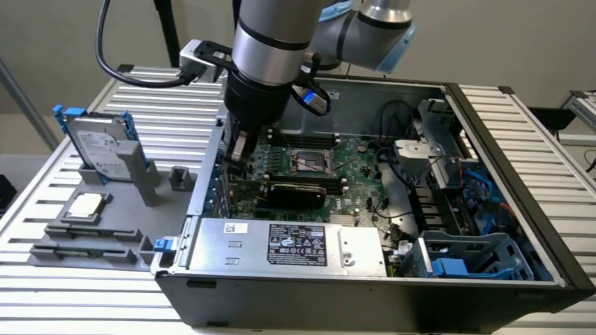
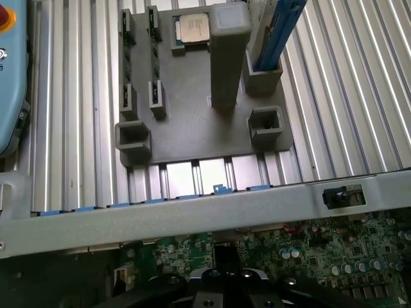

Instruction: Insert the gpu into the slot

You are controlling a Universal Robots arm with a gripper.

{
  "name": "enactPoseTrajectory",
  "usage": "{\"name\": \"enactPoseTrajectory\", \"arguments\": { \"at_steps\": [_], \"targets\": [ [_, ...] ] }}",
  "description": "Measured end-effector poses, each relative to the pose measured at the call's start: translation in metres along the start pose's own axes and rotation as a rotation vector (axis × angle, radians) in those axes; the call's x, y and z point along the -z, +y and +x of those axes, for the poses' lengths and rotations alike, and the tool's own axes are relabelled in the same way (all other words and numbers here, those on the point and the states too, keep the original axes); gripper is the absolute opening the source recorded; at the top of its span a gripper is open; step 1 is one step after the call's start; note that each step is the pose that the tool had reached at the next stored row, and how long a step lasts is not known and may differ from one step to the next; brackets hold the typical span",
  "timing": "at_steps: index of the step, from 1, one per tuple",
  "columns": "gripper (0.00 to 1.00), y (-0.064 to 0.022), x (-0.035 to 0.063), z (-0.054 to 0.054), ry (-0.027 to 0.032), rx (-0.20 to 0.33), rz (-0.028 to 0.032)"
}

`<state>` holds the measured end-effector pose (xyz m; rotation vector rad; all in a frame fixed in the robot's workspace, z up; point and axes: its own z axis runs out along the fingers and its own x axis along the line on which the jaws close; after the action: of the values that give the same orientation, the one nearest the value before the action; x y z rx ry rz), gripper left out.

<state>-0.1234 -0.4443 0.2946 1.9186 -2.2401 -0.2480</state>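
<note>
While the open computer case is the biggest thing on the table, the arm reaches down into it, to the exterior view's left of the silver socket. Green board lies flat on the case floor around that socket. Grey power box sits well apart from the socket, by the near case wall.

Black card is just beside the socket on the power-box side and runs long-ways across the board. Its end to the exterior view's left of the socket goes under the arm. Whether it is seated in the slot, cannot tell; the slot is hidden under the card.

Pincer hangs to the exterior view's left of the socket, right at that end of the card. Touching it or just above, cannot tell. Clenched, with nothing in it.

Handling, as a judgement: the card is light, thin and stiff, but fragile, with bare circuitry and edge contacts. Best hold is probably the top edge or near the metal end bracket, kept upright so the bottom edge meets the slot square. Smooth sides may slip under a push, and pressing it tilted could jam the connector.
</note>
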Motion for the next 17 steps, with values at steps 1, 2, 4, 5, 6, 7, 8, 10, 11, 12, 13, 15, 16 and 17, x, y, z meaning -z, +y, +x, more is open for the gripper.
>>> {"name": "enactPoseTrajectory", "arguments": {
  "at_steps": [1, 2, 4, 5, 6, 7, 8, 10, 11, 12, 13, 15, 16, 17],
  "targets": [
    [0.11, 0.0005, -0.0001, -0.0004, 0.0001, 0.0, 0.0],
    [0.11, 0.0011, -0.0002, -0.0009, 0.0, 0.0, 0.0001],
    [0.11, 0.0021, -0.0005, -0.0016, -0.0001, 0.0, 0.0001],
    [0.11, 0.0023, -0.0006, -0.0019, -0.0003, -0.001, 0.0001],
    [0.11, 0.0023, -0.0006, -0.0021, -0.0002, 0.0, 0.0],
    [0.11, 0.0024, -0.0005, -0.0022, -0.0001, -0.001, 0.0],
    [0.11, 0.0024, -0.0005, -0.0024, -0.0002, -0.001, 0.0],
    [0.11, 0.0026, -0.0001, -0.0026, -0.0001, -0.001, -0.0002],
    [0.11, 0.0027, 0.0004, -0.0027, 0.0, -0.001, -0.0007],
    [0.11, 0.0029, 0.001, -0.0028, 0.0, -0.001, -0.0013],
    [0.11, 0.0031, 0.0016, -0.0028, 0.0002, -0.001, -0.0019],
    [0.11, 0.0032, 0.002, -0.0028, 0.0002, -0.001, -0.0024],
    [0.11, 0.0032, 0.002, -0.0028, 0.0003, -0.001, -0.0024],
    [0.11, 0.0032, 0.002, -0.0028, 0.0006, -0.001, -0.0027]
  ]
}}
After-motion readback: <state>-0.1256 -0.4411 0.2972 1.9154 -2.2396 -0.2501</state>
